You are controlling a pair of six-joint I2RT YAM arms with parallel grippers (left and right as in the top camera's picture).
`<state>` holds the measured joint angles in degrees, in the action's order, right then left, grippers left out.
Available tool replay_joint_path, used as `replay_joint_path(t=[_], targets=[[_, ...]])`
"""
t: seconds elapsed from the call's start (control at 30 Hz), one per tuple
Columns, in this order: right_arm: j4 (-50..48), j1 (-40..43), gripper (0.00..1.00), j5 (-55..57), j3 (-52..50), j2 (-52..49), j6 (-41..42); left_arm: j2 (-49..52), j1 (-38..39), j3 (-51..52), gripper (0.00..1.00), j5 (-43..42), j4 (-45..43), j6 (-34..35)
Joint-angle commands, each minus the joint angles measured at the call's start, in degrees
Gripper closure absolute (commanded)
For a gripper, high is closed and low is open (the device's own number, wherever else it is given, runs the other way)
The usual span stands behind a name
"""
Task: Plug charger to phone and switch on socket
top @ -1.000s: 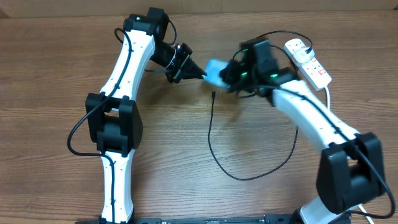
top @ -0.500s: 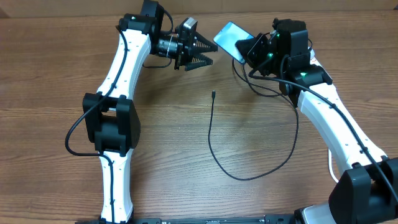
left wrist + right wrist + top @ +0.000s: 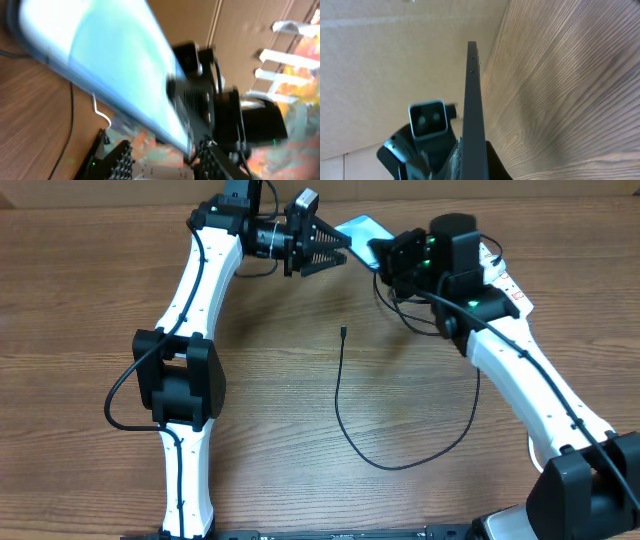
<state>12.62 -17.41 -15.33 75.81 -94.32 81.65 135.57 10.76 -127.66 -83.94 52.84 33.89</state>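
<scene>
The phone [image 3: 358,228], with its light-blue screen, is held in the air at the table's far edge by my right gripper [image 3: 386,256], which is shut on its right end. In the right wrist view the phone [image 3: 472,100] stands edge-on between the fingers [image 3: 472,162]. My left gripper [image 3: 335,248] is open just left of the phone, which fills the left wrist view [image 3: 100,65] above the open fingers [image 3: 165,162]. The charger cable [image 3: 338,395] lies on the table, its tip [image 3: 343,332] free. The socket [image 3: 510,288] is partly hidden behind my right arm.
A cardboard wall [image 3: 395,50] runs along the table's far edge behind both grippers. The black cable [image 3: 475,395] loops across the table's middle toward the right arm. The thick white cord [image 3: 529,445] shows by the right arm's base.
The phone went from between both grippers up and back to the far edge, held by the right gripper. The left gripper let go, opened and followed toward the back.
</scene>
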Motion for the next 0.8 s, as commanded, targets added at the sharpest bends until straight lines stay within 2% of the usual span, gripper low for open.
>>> replay_joint_path(t=[0.0,0.3,0.5,0.77], targets=[[-3.0,-1.7,0.96,3.5,1.6,2.0,2.3,0.1,0.2,-0.4,0.64,3.6,-2.9,8.9],[-5.9,-3.3,0.96,3.3,1.5,2.0,1.5,0.1,0.2,-0.4,0.67,6.9,-12.5,23.2],[-5.2,-6.1,0.96,5.3,1.5,1.9,0.8,0.1,0.5,-0.4,0.8,7.5,-21.2,33.1],[-4.8,-10.7,0.96,15.6,1.5,1.8,4.0,0.1,2.4,-0.4,0.83,7.4,-22.9,36.6]])
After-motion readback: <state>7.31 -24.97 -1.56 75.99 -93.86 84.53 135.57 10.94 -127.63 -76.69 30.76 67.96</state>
